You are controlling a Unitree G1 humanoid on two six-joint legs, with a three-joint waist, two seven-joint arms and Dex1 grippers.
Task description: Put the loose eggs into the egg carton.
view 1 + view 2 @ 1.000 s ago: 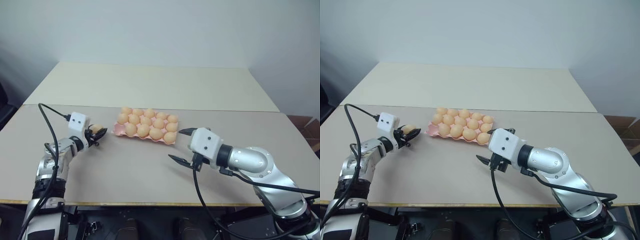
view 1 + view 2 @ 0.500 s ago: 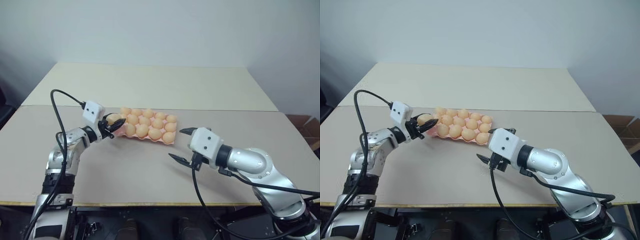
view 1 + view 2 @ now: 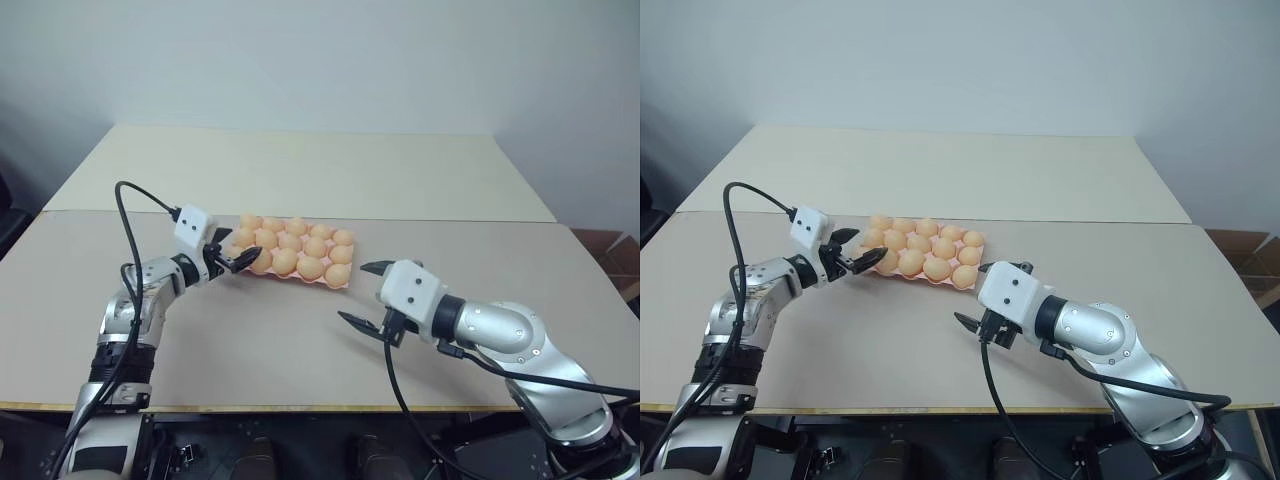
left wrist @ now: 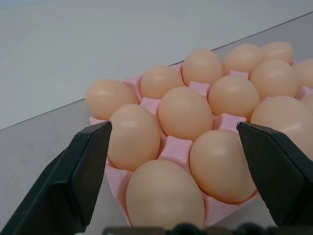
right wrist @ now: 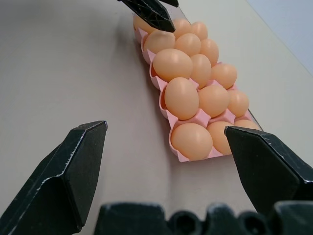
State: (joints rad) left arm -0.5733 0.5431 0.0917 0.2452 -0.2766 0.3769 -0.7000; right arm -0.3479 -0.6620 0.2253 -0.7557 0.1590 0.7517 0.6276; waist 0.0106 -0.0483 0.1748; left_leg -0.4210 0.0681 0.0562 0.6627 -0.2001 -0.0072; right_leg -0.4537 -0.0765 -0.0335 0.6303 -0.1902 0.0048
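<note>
Egg carton (image 3: 295, 262) sits mid-frame on the counter (image 3: 300, 340), every pocket looking full. Nearest, right gripper (image 3: 368, 294) gapes empty lower right; beyond, left gripper (image 3: 237, 252) spreads empty at the carton's left end: lift straight away, don't nudge eggs (image 4: 185, 111).

Beige table (image 3: 300, 340); pink egg carton (image 3: 345, 284) on it.
</note>
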